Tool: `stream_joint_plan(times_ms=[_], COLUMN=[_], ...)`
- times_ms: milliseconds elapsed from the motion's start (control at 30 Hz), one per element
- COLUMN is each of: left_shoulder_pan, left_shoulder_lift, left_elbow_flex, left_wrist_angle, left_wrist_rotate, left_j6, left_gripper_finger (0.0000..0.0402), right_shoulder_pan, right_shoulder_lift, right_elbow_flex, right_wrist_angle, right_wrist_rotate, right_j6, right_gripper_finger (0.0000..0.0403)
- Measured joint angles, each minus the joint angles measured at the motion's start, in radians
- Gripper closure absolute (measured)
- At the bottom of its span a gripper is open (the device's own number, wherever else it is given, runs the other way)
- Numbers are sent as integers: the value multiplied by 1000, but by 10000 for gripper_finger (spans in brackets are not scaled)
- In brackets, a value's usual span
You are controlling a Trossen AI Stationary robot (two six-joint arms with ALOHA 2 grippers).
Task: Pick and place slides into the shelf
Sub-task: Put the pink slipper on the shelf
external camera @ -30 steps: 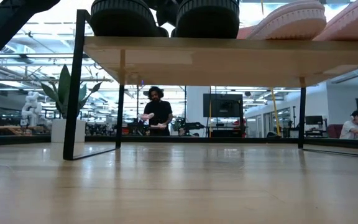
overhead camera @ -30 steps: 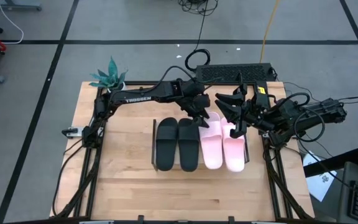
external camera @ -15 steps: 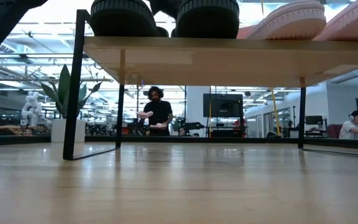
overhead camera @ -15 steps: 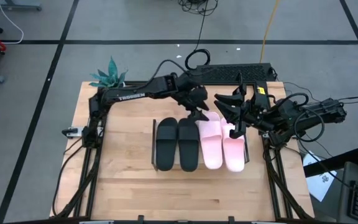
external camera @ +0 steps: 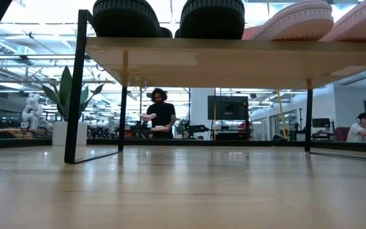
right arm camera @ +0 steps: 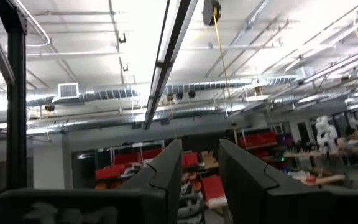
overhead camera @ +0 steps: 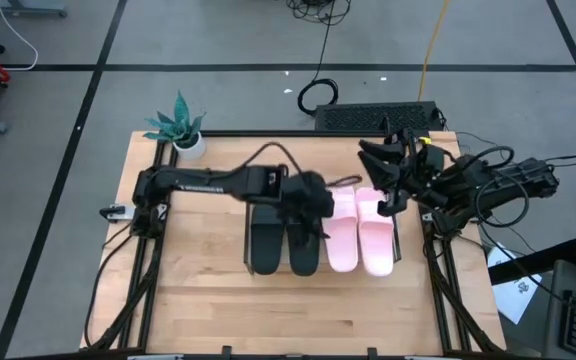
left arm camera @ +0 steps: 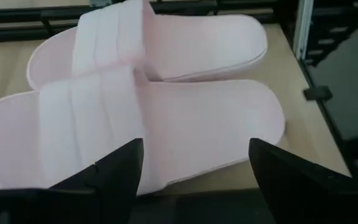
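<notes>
all 4 slides on the shelf; left arm over the black pair

the shelf [overhead camera: 247, 225] stands mid-desk [overhead camera: 198, 295] and carries every slide: the black pair [overhead camera: 286, 243] toward the shelf's plant-side end, the pink pair [overhead camera: 359, 232] beside it, the 2 pairs just touching or nearly so. in the low view the 4 soles sit on the shelf board [external camera: 234, 54], black ones [external camera: 168, 16] next to pink ones [external camera: 310, 20], none overhanging as far as can be told.

the left gripper [overhead camera: 313, 200] hangs above the back of the black pair, right by the inner pink slide. its wrist view shows both pink slides [left arm camera: 142, 118] lying flat and parallel past its own fingers [left arm camera: 114, 171], which stand wide apart with nothing between them. the right gripper [overhead camera: 383, 175] is drawing back off the shelf's far end, behind the outer pink slide; its wrist camera looks up at the ceiling, and its jaws are a little apart, holding nothing.

judged from this, placing looks finished and the step in hand is moving the left arm forward over the slides. to do that well: keep the jaws apart, stay well above the slides, so no finger drags a strap or nudges the inner pink slide out of line. the arm's cable [overhead camera: 268, 160] loops near the black pair; watch that it does not snag a heel.
</notes>
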Motion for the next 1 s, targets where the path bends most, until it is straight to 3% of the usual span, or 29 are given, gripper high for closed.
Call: stream_joint_plan(times_ms=[367,533,1000], left_shoulder_pan=[-97,-117,-113], left_shoulder_lift=[1,56,158], left_elbow_flex=[0,0,-1], left_wrist_angle=[182,264,322], left_wrist_rotate=[-87,-130,-211], left_j6=[-205,-271,-383], left_gripper_finger=[110,110,110], right_shoulder_pan=[0,0,2], right_shoulder_lift=[-68,-76,-105], right_elbow_flex=[0,0,0], right_wrist_angle=[45,37,10], right_wrist_rotate=[0,-1,-55], right_j6=[-88,-72,-57], right_gripper_finger=[310,310,310])
